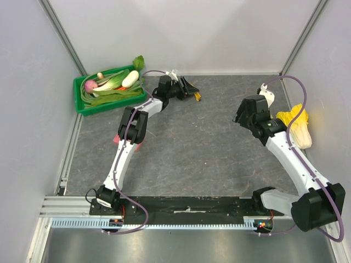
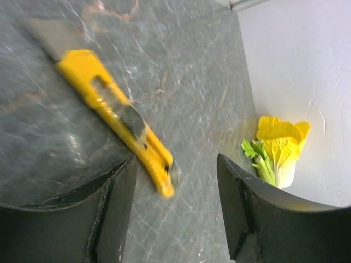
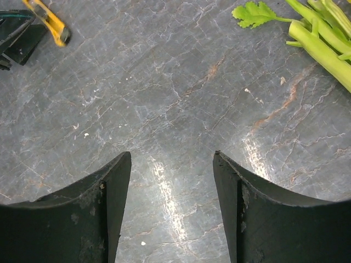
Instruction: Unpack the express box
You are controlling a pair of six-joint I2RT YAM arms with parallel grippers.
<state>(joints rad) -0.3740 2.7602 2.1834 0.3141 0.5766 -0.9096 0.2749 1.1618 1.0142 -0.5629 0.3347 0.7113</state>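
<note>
Left gripper [image 2: 175,164] spread wide, low over yellow utility knife [image 2: 115,112] lying on grey table [image 1: 208,153], not gripping it. Right gripper [image 3: 171,159] spread wide, holding nothing. Express box [image 1: 137,146] mostly hidden under left arm [image 1: 129,142]; only red edge shows.

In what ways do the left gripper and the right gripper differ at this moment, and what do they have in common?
The left gripper has a yellow utility knife lying before its open fingers; the right gripper has only bare table between its fingers. The left gripper is far back, near the green crate; the right gripper is near the napa cabbage. Both are open and grip nothing.
</note>
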